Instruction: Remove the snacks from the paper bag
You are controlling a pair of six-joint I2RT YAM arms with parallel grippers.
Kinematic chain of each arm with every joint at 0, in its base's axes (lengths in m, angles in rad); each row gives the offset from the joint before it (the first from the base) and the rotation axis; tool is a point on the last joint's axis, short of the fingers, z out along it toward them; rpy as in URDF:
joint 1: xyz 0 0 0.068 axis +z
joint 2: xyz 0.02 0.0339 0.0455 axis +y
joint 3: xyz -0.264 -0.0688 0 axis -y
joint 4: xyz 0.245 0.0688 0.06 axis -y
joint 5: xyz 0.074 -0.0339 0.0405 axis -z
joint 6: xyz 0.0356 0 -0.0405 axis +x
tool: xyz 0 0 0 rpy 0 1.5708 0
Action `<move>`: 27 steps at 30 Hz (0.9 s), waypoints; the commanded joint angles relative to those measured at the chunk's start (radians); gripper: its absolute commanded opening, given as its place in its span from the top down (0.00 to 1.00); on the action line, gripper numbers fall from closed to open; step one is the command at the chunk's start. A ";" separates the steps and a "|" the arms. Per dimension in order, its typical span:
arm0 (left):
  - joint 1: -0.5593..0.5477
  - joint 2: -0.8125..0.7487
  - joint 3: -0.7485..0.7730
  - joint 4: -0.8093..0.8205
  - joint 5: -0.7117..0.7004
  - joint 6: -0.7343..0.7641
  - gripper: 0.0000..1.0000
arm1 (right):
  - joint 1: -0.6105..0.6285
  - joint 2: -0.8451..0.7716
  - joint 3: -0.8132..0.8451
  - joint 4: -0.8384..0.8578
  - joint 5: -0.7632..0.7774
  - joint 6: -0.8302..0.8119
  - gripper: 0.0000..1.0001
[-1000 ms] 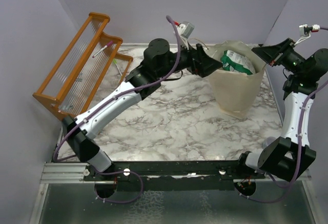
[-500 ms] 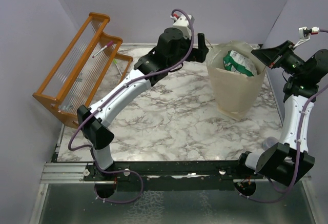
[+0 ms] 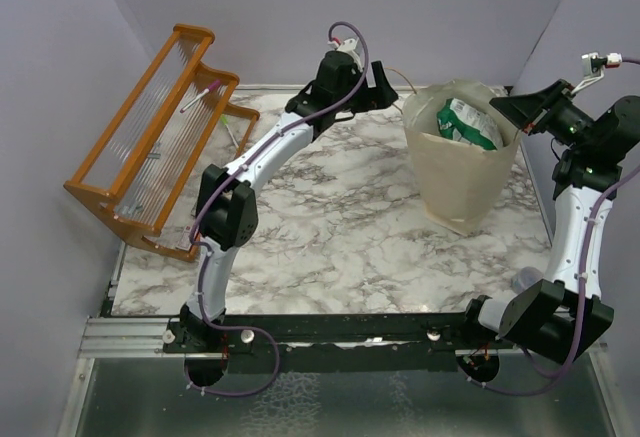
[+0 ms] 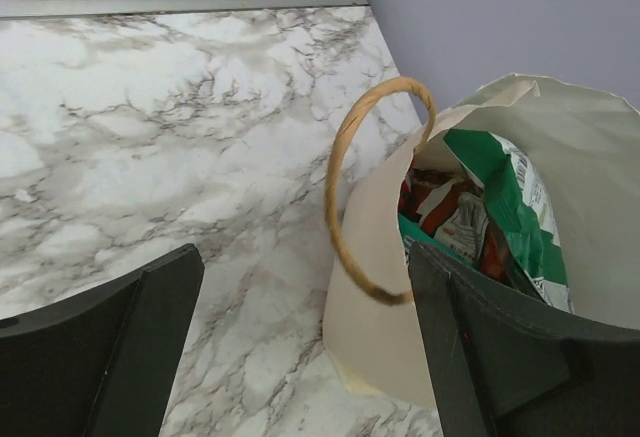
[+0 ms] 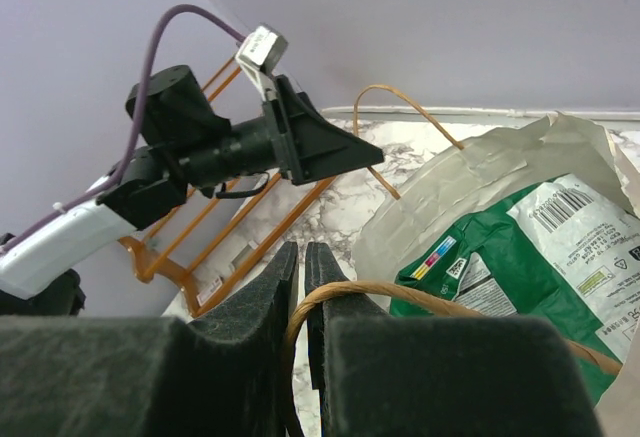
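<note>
The beige paper bag (image 3: 455, 182) stands open at the back right of the table. A green snack packet (image 3: 465, 122) with white lettering lies inside its open mouth, and it also shows in both wrist views (image 4: 510, 197) (image 5: 540, 257). Red-orange and brown packets (image 4: 440, 207) lie under it. My left gripper (image 3: 383, 79) is open and empty, held in the air just left of the bag's rim; in its own view (image 4: 305, 257) the bag's near cord handle (image 4: 375, 187) hangs between the wide jaws. My right gripper (image 3: 508, 107) (image 5: 302, 257) is shut on the other cord handle (image 5: 400, 292) at the bag's right rim.
An orange wooden rack (image 3: 150, 137) leans at the back left, also seen in the right wrist view (image 5: 250, 237). Purple walls close the back and sides. The marble table (image 3: 330, 227) spreads in front of the bag.
My left arm has pulled back from the bag's left rim and sunk, its gripper now lower and farther back. The right gripper has kept its hold on the handle.
</note>
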 commanded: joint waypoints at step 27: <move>0.007 -0.243 -0.149 0.271 0.178 -0.103 1.00 | 0.118 -0.015 0.208 -0.355 0.153 -0.304 0.84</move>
